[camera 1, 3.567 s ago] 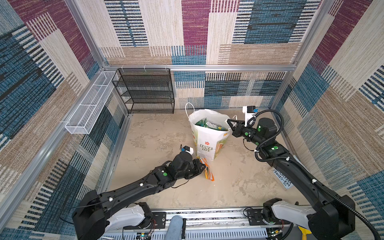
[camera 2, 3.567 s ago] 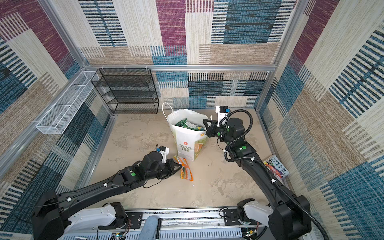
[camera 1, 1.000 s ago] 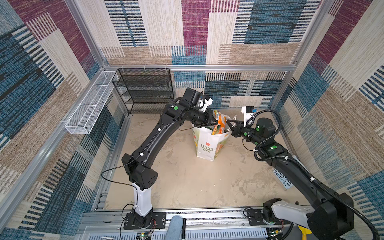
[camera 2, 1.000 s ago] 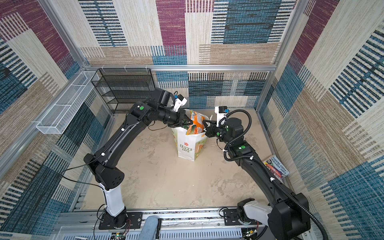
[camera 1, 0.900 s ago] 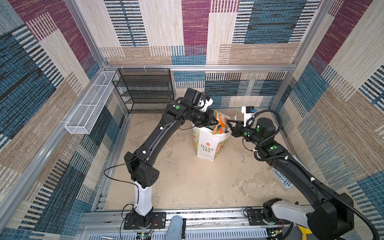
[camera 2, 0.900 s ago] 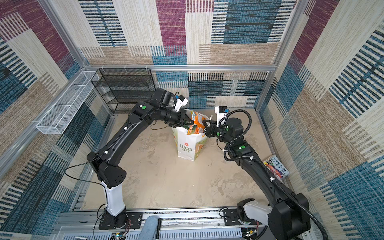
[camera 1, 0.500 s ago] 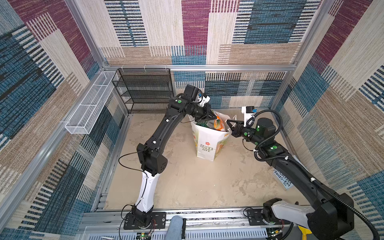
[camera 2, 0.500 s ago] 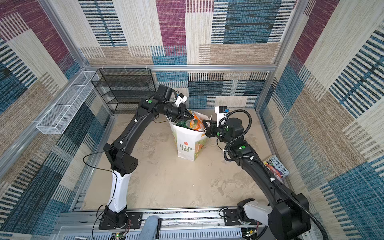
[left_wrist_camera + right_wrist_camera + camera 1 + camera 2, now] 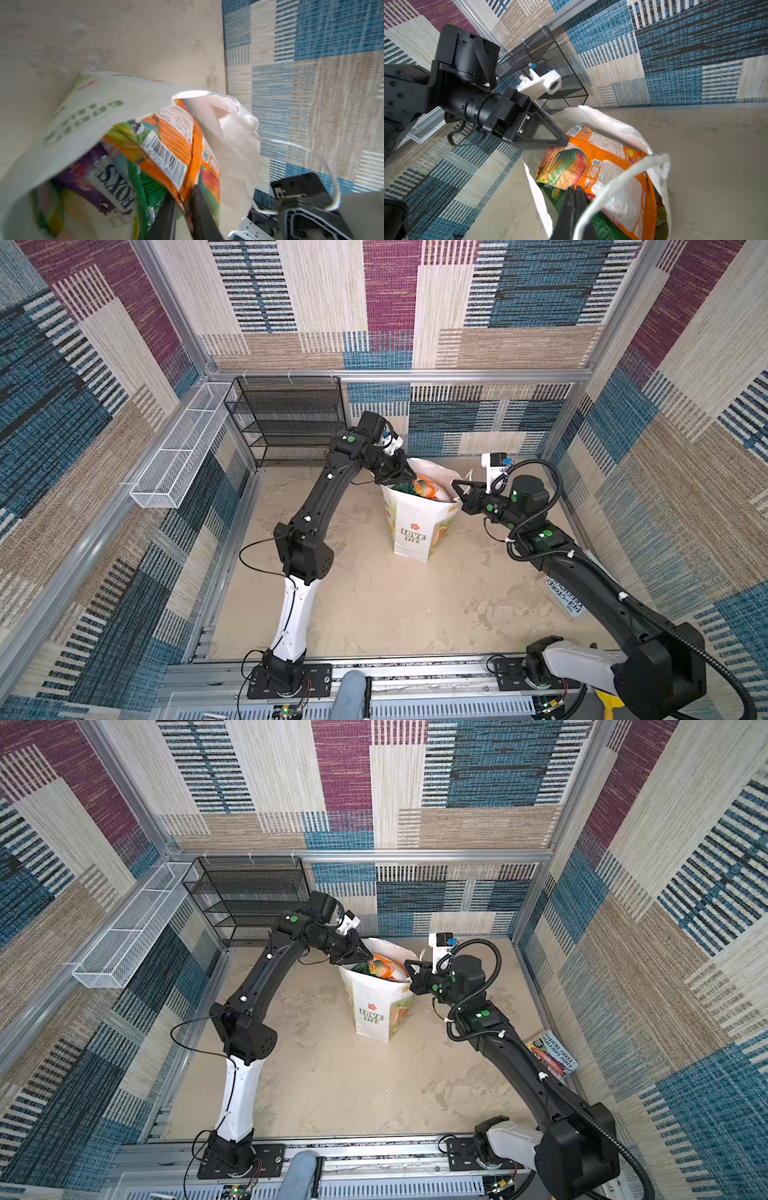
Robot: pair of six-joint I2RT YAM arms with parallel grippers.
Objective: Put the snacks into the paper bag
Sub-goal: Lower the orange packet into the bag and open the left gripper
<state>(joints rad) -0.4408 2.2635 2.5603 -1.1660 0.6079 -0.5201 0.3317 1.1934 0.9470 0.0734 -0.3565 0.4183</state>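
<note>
Much bare floor (image 9: 395,605) surrounds your bag (image 9: 415,518); left gripper (image 9: 184,197) parted around an orange packet (image 9: 172,145) in its mouth, right gripper (image 9: 574,190) closed

one paper bag (image 9: 415,526), one magazine (image 9: 555,1052)

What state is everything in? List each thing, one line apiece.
White paper bag: upright, mouth open, glossy snack packets inside.
Left gripper: at the bag mouth, jaws slightly parted; grip unclear.
Right gripper: shut on the thin white loop handle.
Orange glossy snack packet: on top in the bag, one edge between the left gripper's jaws.
Black wire-mesh shelf rack: upright by the back wall.
Printed magazine: lying flat by the right wall.
</note>
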